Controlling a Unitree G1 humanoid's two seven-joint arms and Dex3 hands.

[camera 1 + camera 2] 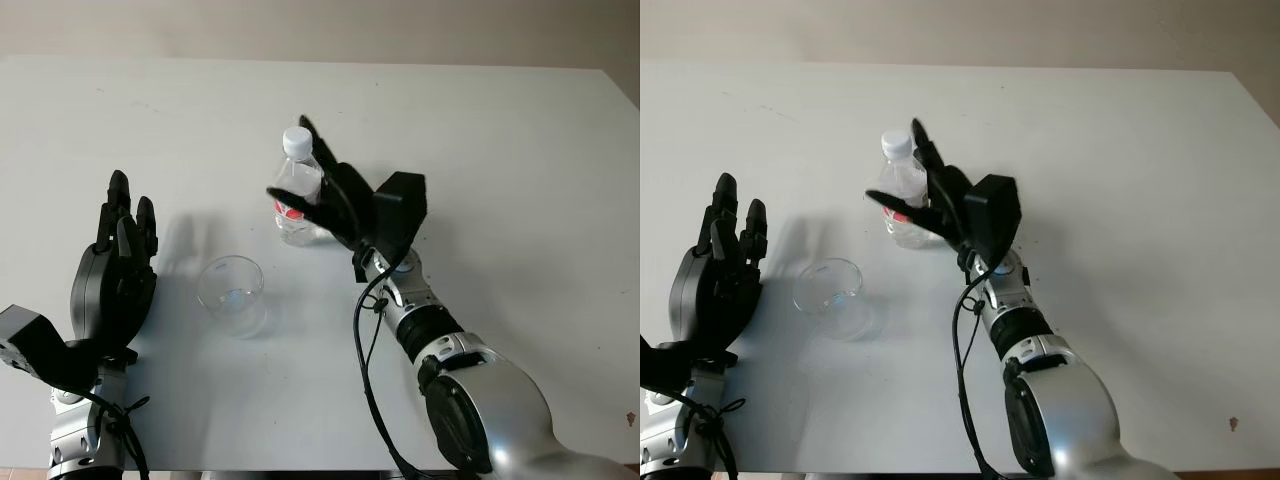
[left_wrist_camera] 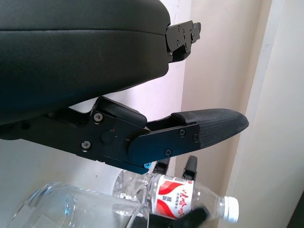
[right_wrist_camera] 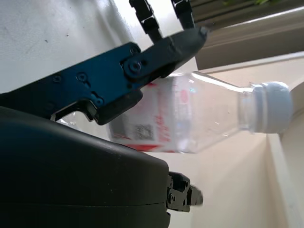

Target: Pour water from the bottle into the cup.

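The right hand (image 1: 318,196) is open around the bottle (image 1: 298,186), one finger crossing the front of its red label and the others reaching up behind it, so the bottle stands between them, not yet grasped. The bottle stands upright on the white table (image 1: 520,180), its white cap (image 1: 296,139) still on and rising just above the fingertips. In the right wrist view the same finger (image 3: 142,61) lies over the clear body beside the label, with the cap (image 3: 271,106) clear of the hand. Off to the left of that hand, near but apart from the bottle, stands the clear cup (image 1: 232,293), upright with its mouth open. Further left still, beyond the cup, the left hand (image 1: 115,270) is open above the table, holding nothing, with the cup just beside its palm side.
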